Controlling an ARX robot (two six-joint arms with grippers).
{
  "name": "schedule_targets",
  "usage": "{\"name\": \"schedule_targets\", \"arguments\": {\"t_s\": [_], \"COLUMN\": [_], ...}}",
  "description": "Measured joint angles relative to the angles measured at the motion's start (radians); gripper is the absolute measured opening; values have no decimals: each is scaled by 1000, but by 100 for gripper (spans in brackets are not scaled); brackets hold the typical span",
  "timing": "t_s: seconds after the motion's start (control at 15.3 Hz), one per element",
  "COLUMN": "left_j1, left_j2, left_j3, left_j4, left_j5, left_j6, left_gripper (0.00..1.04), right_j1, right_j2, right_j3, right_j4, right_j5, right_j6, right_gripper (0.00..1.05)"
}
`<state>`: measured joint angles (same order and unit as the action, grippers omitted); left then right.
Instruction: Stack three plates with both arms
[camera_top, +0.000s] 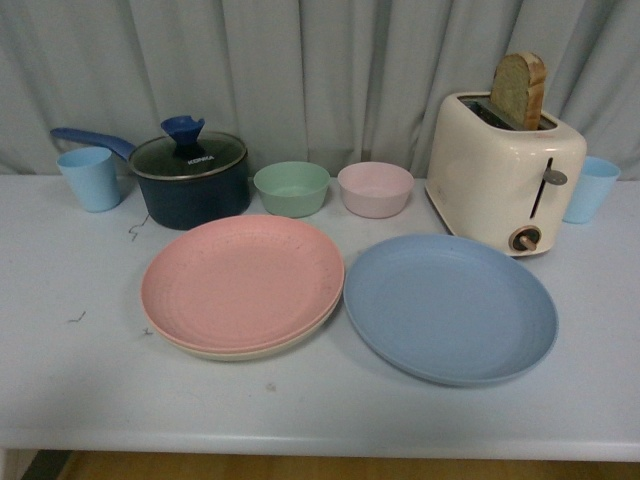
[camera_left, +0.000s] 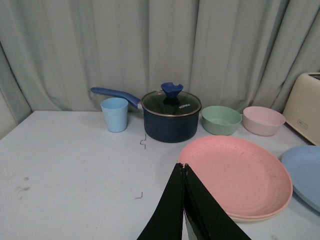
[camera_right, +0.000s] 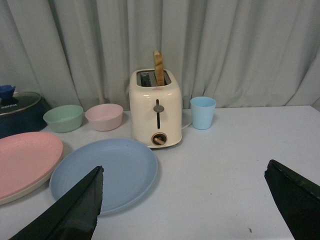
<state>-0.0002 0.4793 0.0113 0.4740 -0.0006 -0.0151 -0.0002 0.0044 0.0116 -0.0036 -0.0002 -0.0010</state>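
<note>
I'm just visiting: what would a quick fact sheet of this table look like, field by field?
Stacked: pink plate on beige plate
Unstacked: blue plate, beside the stack, in front of the toaster
Left gripper: shut, holding nothing
Right gripper: open, holding nothing
Behind the plates: lidded saucepan, green bowl, pink bowl
In toaster: bread slice, sticking up

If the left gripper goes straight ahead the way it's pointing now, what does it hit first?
Probably the near rim of the pink plate, just beyond the shut left gripper. If it passes above that, the dark pot stands next in line; height is unclear.
</note>
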Motion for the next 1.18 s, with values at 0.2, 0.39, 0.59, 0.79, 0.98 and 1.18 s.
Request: {"name": "schedule_targets", "arguments": {"t_s": [0.2,0.39,0.59,0.79,0.98,1.18], "left_j1": [0,0,0,0,0,0], "left_j2": [-102,-184,-249,-297,-473,-472], "left_j3": [0,0,0,0,0,0], "left_j4": [-100,-177,-243,-293,-465,-476], "left_j5": [0,0,0,0,1,0], "left_j6": [0,0,0,0,0,1], "left_gripper": [2,2,2,2,2,2], "right_j1": [0,0,0,0,0,0], "right_j2": [0,0,0,0,0,0], "right_j3": [0,0,0,0,0,0], "right_j4": [0,0,0,0,-1,0], "right_j5": [0,0,0,0,0,0], "right_j6": [0,0,0,0,0,0], "right_gripper": [98,98,98,98,98,98]}}
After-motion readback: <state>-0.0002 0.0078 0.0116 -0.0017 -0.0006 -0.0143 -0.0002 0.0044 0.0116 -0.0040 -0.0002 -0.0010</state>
